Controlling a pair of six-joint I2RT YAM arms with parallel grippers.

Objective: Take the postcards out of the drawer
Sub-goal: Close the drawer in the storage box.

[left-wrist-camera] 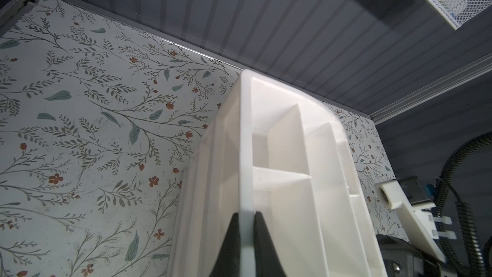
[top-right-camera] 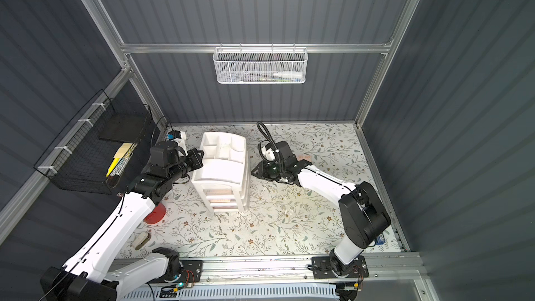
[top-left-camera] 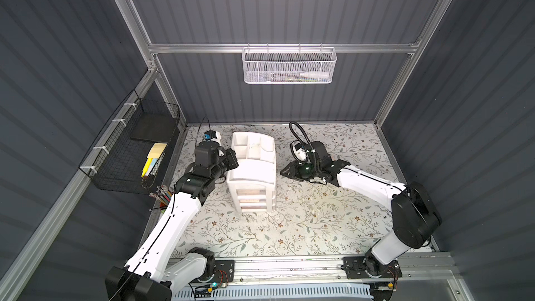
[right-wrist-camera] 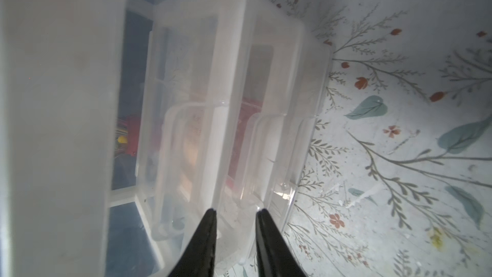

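Observation:
A white drawer organizer point(top-left-camera: 251, 169) stands mid-table, its three translucent drawers point(top-left-camera: 251, 199) facing the right and pushed in. Through the clear drawer walls in the right wrist view I see the postcards: a red one point(right-wrist-camera: 237, 139) and a pale peach one point(right-wrist-camera: 190, 153). My left gripper point(left-wrist-camera: 246, 213) is shut on the rim wall of the organizer's top tray point(left-wrist-camera: 282, 155); in both top views it is at the organizer's left side point(top-left-camera: 236, 160). My right gripper point(right-wrist-camera: 235, 210) is open just off the organizer's right side point(top-left-camera: 282, 172), holding nothing. A pale peach patch point(top-right-camera: 304, 157) lies behind the right arm.
A black wire basket point(top-left-camera: 130, 152) with yellow sticky notes hangs on the left wall. A white mesh basket point(top-left-camera: 289, 66) hangs on the back rail. A red cup point(top-right-camera: 155, 214) of pencils stands by the left arm, and a small beige item point(top-right-camera: 142, 240) lies near the front left.

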